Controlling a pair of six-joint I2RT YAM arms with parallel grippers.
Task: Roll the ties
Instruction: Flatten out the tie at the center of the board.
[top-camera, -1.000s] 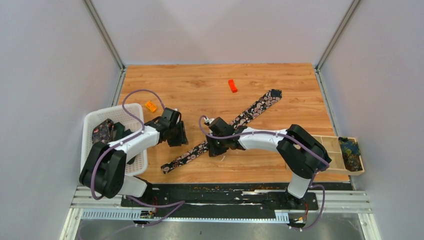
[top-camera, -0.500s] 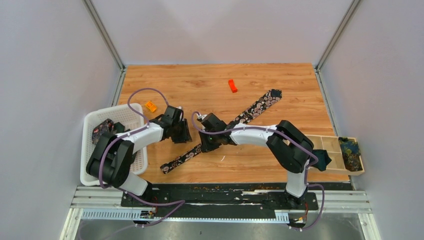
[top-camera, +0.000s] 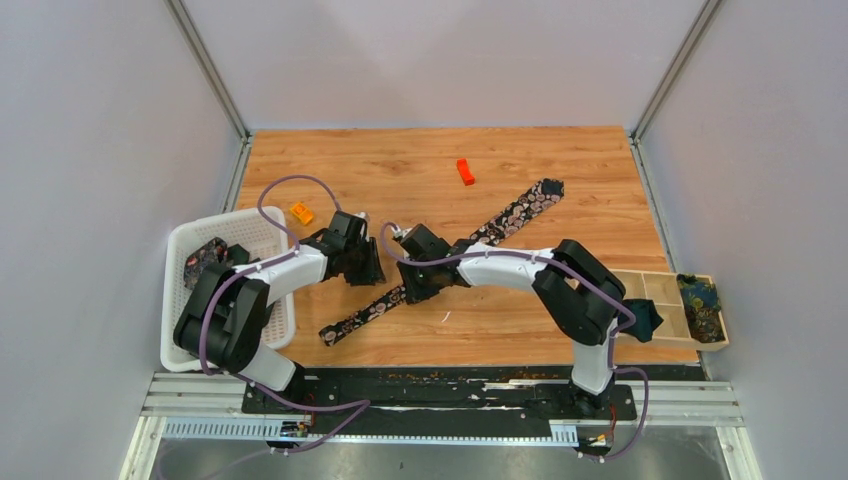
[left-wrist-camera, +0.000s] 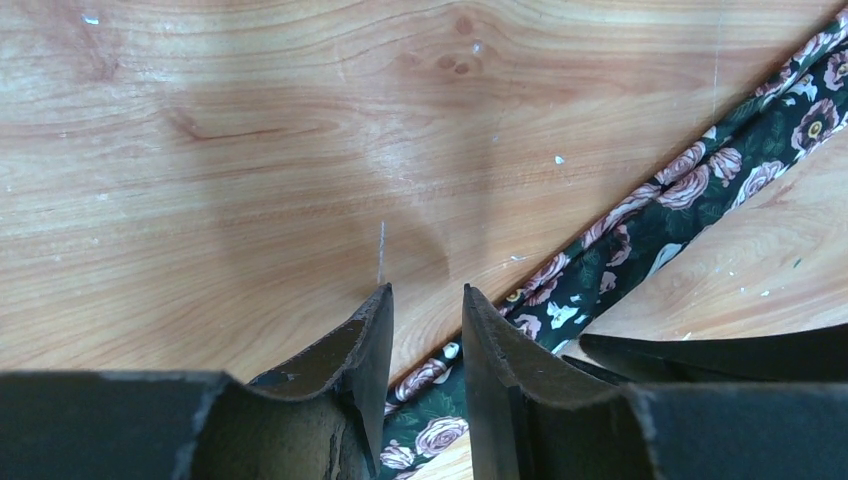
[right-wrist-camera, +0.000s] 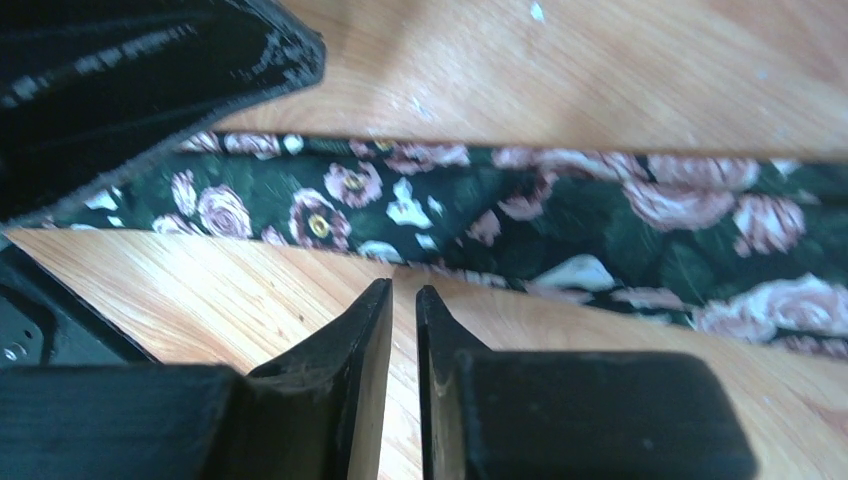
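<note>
A black tie with pink-white flowers (top-camera: 500, 222) lies flat and diagonal on the wooden table, from near left to far right. My left gripper (top-camera: 367, 270) hovers just left of its lower stretch. In the left wrist view the gripper (left-wrist-camera: 427, 290) is slightly open and empty, with the tie (left-wrist-camera: 660, 210) beneath and to the right. My right gripper (top-camera: 407, 290) sits over the tie close by. In the right wrist view the gripper (right-wrist-camera: 403, 285) is nearly shut on nothing, its tips at the near edge of the tie (right-wrist-camera: 560, 200).
A white basket (top-camera: 190, 335) at the left holds more ties (top-camera: 205, 260). A wooden tray (top-camera: 655, 285) at the right holds a blue-yellow tie (top-camera: 700, 300), with dark teal fabric (top-camera: 645, 318) beside it. Two orange blocks (top-camera: 464, 171) (top-camera: 300, 212) lie on the table.
My right gripper has moved left along the floral tie toward the left gripper. My left gripper has shifted slightly right and away. The tie still lies flat.
</note>
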